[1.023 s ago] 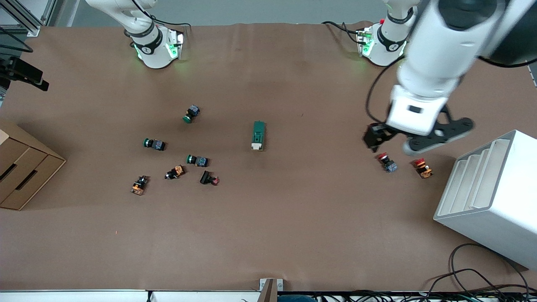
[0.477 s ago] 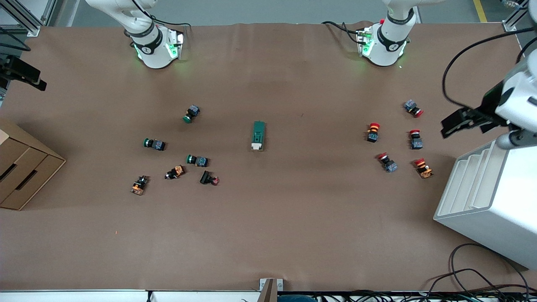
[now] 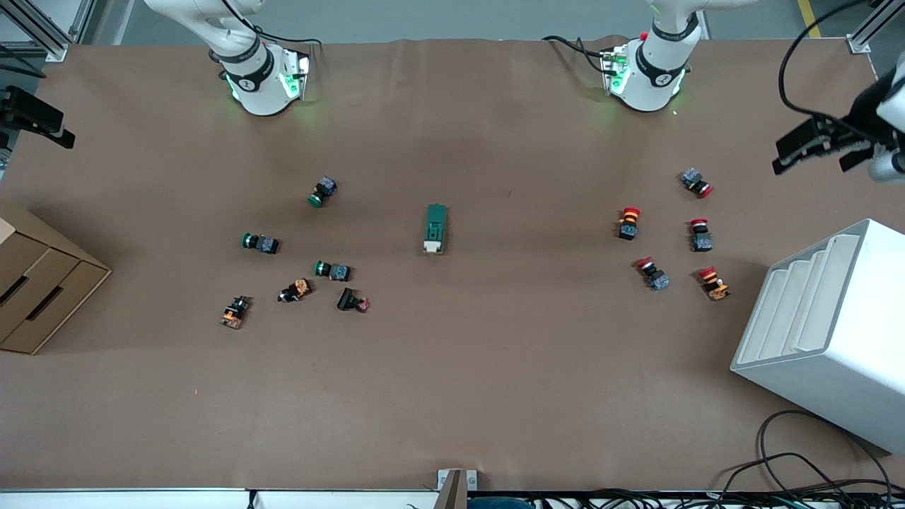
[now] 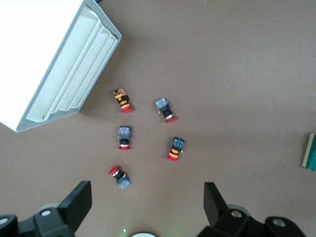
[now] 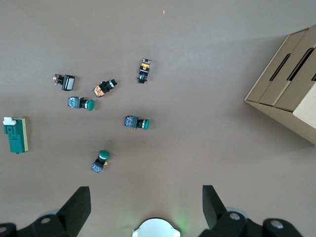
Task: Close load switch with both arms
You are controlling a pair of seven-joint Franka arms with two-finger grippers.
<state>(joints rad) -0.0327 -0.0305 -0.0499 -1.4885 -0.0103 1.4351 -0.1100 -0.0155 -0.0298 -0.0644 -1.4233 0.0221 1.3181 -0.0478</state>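
The load switch (image 3: 435,227), a narrow dark-green block with a white tab at the end nearer the front camera, lies flat in the middle of the table. It also shows in the right wrist view (image 5: 15,134) and at the edge of the left wrist view (image 4: 311,153). My left gripper (image 3: 824,147) is open and empty, high over the left arm's end of the table; its own view (image 4: 147,197) looks down on red-capped pushbuttons. My right gripper (image 5: 146,197) is open and empty, high over the table near its base, at the left edge of the front view.
Several red-capped pushbuttons (image 3: 664,233) lie toward the left arm's end. Green-capped and other pushbuttons (image 3: 300,247) lie toward the right arm's end. A white slotted rack (image 3: 827,332) and a cardboard drawer box (image 3: 35,283) stand at the two ends. Cables (image 3: 813,474) lie at the front edge.
The left arm has swung away from above the red pushbuttons toward its end of the table, uncovering them. The load switch has not moved.
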